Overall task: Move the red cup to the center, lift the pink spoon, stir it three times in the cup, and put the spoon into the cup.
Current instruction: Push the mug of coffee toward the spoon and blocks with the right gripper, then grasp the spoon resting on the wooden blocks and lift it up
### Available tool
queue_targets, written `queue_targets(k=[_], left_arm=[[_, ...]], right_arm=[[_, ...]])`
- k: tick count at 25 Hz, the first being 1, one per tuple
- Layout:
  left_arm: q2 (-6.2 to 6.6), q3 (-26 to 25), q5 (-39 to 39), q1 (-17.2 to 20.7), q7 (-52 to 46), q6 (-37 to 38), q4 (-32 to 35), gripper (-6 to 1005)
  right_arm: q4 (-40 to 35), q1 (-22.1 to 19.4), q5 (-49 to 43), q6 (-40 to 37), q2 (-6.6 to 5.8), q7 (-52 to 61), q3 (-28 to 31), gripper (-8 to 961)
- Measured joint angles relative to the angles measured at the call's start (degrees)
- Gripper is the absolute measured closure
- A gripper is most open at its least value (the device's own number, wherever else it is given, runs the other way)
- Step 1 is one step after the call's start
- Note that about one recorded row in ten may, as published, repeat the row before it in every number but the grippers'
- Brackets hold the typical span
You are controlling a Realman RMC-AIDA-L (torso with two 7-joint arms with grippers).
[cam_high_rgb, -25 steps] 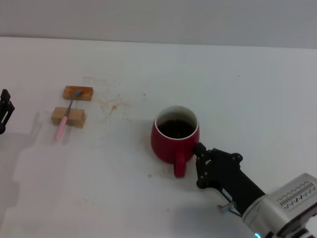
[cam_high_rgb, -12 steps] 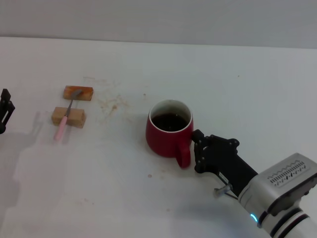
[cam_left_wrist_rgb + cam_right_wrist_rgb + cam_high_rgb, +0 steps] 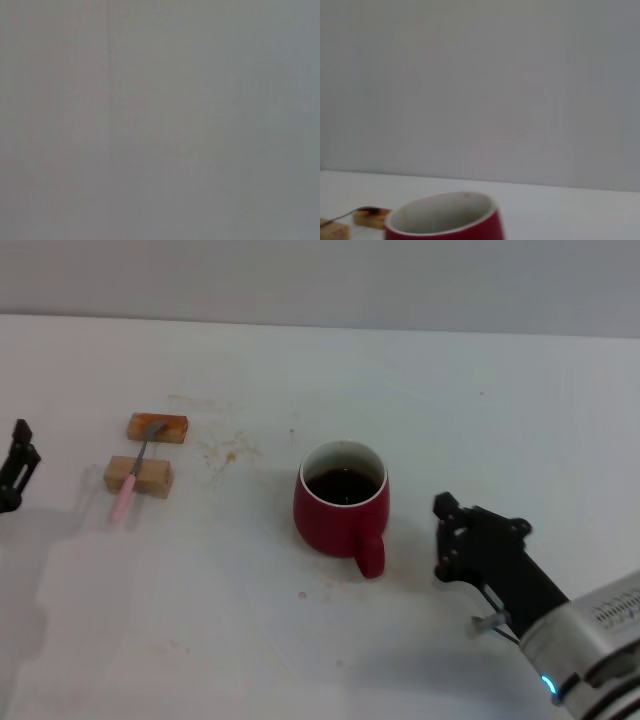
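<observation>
White counter (image 3: 480, 420): red cup (image 3: 340, 515) upright near centre, dark liquid inside, handle toward right gripper (image 3: 445, 540), which sits apart from it, finger state unclear. Pink spoon (image 3: 132, 480) lies across two wooden blocks (image 3: 140, 476); left gripper (image 3: 15, 465) at counter's left edge, finger state unclear.

Spoon (image 3: 133, 478) across blocks (image 3: 139, 476), left of cup (image 3: 340, 512)

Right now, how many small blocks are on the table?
2. The orange-brown block lies farther back, under the pink spoon's metal end. The tan block lies just in front of it, under the spoon's handle. Both are left of the red cup.
</observation>
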Motion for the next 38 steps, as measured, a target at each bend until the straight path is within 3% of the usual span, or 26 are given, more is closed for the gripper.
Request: queue_targets(k=[11, 17, 25, 38], left_arm=[[0.01, 12.07, 0.02, 3.48, -3.09, 0.53, -3.61, 169], [0.04, 12.83, 0.07, 3.36, -4.11, -0.59, -3.21, 170], [-0.07, 13.74, 0.08, 1.65, -3.99, -8.68, -3.08, 171], [0.05, 14.11, -0.05, -1.01, -3.91, -11.54, -1.71, 173]], right_arm=[[-0.86, -4.43, 0.09, -2.09, -0.18, 0.0, 1.53, 954], [-0.85, -4.88, 0.11, -4.05, -0.18, -0.32, 1.68, 954], [-0.93, -5.2, 0.14, -5.89, -0.36, -0.45, 1.69, 954], [-0.93, -5.17, 0.14, -5.89, -0.19, -0.36, 1.36, 954]])
